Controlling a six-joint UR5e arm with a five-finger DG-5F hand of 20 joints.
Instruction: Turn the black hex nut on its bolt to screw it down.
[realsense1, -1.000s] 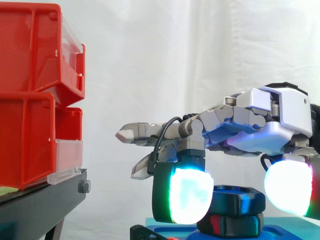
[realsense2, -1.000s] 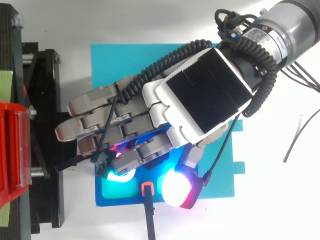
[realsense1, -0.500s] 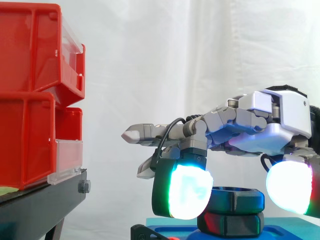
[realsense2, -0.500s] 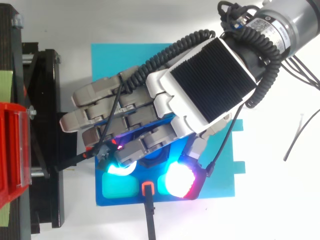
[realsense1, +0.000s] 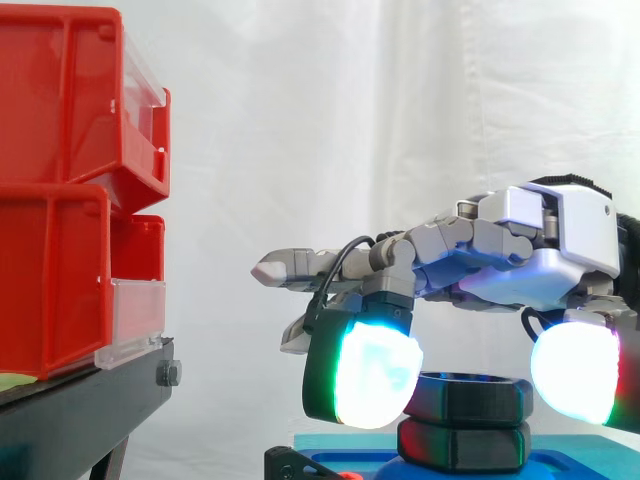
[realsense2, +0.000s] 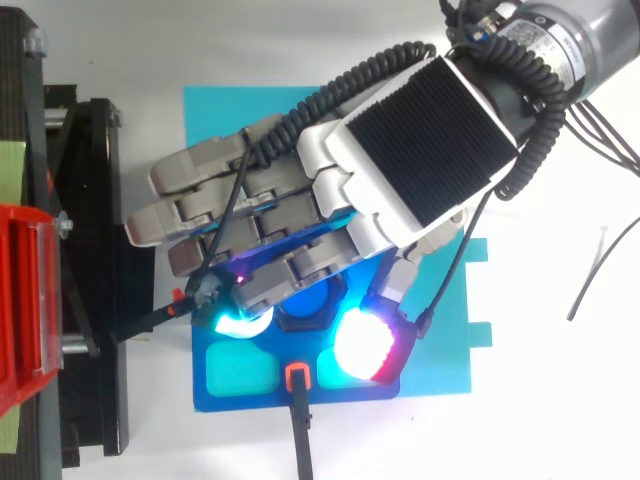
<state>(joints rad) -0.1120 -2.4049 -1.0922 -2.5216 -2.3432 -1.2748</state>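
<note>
Hand (realsense1: 540, 245) is reached in level above the work, palm down. One finger and the thumb are curled down, and their glowing pads, cyan-green (realsense1: 372, 368) and white-red (realsense1: 575, 372), are set on opposite sides of the black hex nut (realsense1: 470, 398). The hand is read as clamped on the nut; the remaining fingers are held straight out above it.

The nut is seated over a second dark hex collar (realsense1: 463, 445), with the bolt hidden inside. Both are carried near the middle of the blue plate (realsense2: 250, 404), which is laid at the corner of the teal mat (realsense2: 440, 340) beside the black stand (realsense2: 90, 250). The red bins (realsense1: 60, 200) are kept well apart.

Handling, as judged: the nut is taken to be light, stiff and smooth-faced, not fragile. It is best held on two opposing flats. A hold placed on the corners is likely to slip as the thread tightens.
</note>
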